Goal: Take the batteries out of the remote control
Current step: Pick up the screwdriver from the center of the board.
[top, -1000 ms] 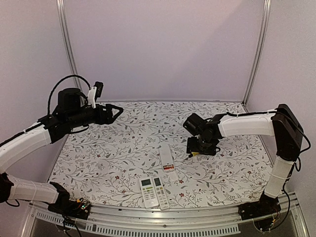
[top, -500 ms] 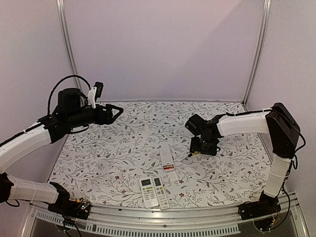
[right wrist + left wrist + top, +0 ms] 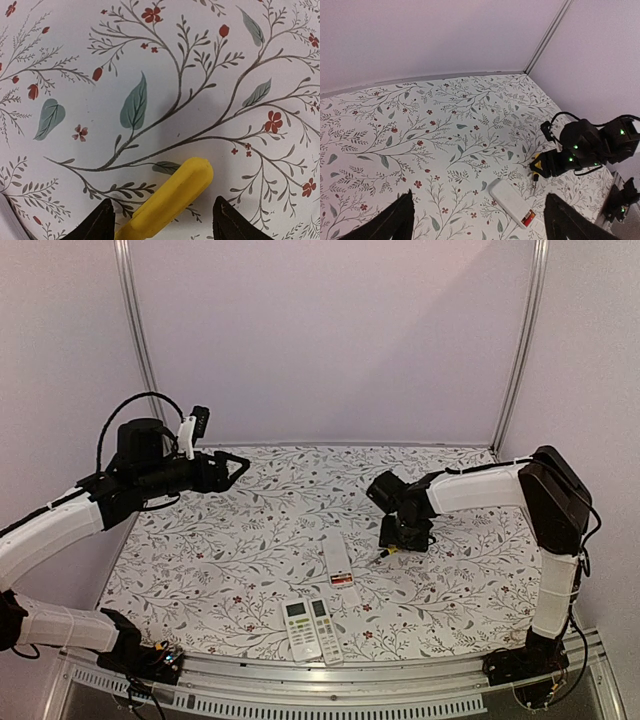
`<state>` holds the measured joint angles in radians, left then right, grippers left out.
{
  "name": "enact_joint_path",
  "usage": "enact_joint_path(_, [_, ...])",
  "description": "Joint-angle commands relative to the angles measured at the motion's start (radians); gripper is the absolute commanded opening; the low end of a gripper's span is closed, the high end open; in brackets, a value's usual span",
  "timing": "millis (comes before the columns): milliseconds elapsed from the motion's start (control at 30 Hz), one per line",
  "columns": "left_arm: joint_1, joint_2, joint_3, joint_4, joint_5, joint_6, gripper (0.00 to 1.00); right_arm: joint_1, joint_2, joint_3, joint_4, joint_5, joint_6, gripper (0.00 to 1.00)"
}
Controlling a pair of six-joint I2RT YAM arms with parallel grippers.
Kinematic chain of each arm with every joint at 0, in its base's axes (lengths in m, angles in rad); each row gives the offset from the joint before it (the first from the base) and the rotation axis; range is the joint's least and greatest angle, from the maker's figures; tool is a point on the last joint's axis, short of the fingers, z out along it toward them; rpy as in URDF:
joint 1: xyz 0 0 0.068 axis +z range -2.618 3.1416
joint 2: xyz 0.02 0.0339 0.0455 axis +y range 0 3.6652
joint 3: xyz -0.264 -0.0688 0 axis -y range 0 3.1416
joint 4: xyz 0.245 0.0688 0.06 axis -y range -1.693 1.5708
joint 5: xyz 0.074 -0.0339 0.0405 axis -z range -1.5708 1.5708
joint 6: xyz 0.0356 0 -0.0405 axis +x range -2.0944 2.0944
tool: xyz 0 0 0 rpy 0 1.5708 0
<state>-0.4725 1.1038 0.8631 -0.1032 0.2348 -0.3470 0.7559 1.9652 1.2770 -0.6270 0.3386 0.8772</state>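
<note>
Batteries (image 3: 343, 581), one showing red-orange, sit in the opened end of a white remote (image 3: 337, 555) lying face down near the middle of the floral worktop (image 3: 230, 550), with two more remotes (image 3: 311, 629) side by side at the near edge. The right pincer (image 3: 162, 205) hangs low just right of that remote, its jaws apart on either side of the yellow handle of a screwdriver (image 3: 172, 195) that lies on the worktop. The left pincer (image 3: 477, 220) is raised over the far left, spread wide and holding nothing.

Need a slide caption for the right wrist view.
Open right fingers flank a yellow screwdriver handle on the floral tablecloth.
</note>
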Motion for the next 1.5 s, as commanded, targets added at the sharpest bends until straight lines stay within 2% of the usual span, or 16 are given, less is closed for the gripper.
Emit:
enact_joint_path(0, [0.012,-0.003,0.019,-0.02,0.011,0.006,0.89,-0.01,0.033,0.025,0.017,0.019,-0.004,0.63])
enact_joint_path(367, [0.013,0.004,0.019,-0.02,0.018,0.001,0.89,-0.017,0.075,0.043,0.058,-0.005,-0.01,0.5])
enact_joint_path(567, [0.013,0.007,0.019,-0.02,0.018,0.001,0.89,-0.024,0.078,0.047,0.088,-0.029,-0.012,0.34])
enact_joint_path(800, [0.014,0.007,0.021,-0.015,0.012,0.003,0.89,-0.026,0.052,0.032,0.141,-0.057,-0.011,0.08])
enact_joint_path(900, [0.01,-0.008,0.016,0.005,0.017,-0.017,0.89,-0.027,0.009,-0.001,0.216,-0.079,-0.011,0.01])
enact_joint_path(967, [0.001,-0.015,-0.001,0.032,0.022,-0.076,0.89,-0.026,-0.024,-0.034,0.279,-0.103,-0.024,0.0])
enact_joint_path(1067, [-0.055,-0.031,-0.064,0.146,0.003,-0.212,0.89,-0.026,-0.096,-0.098,0.397,-0.156,-0.056,0.0])
enact_joint_path(1200, [-0.206,-0.03,-0.136,0.254,-0.093,-0.325,0.89,-0.022,-0.231,-0.202,0.547,-0.267,-0.101,0.0])
enact_joint_path(1367, [-0.367,0.06,-0.154,0.385,-0.148,-0.413,0.89,0.002,-0.382,-0.266,0.674,-0.364,-0.146,0.0])
enact_joint_path(1467, [-0.454,0.154,-0.135,0.502,-0.125,-0.449,0.89,0.031,-0.445,-0.285,0.729,-0.367,-0.152,0.0])
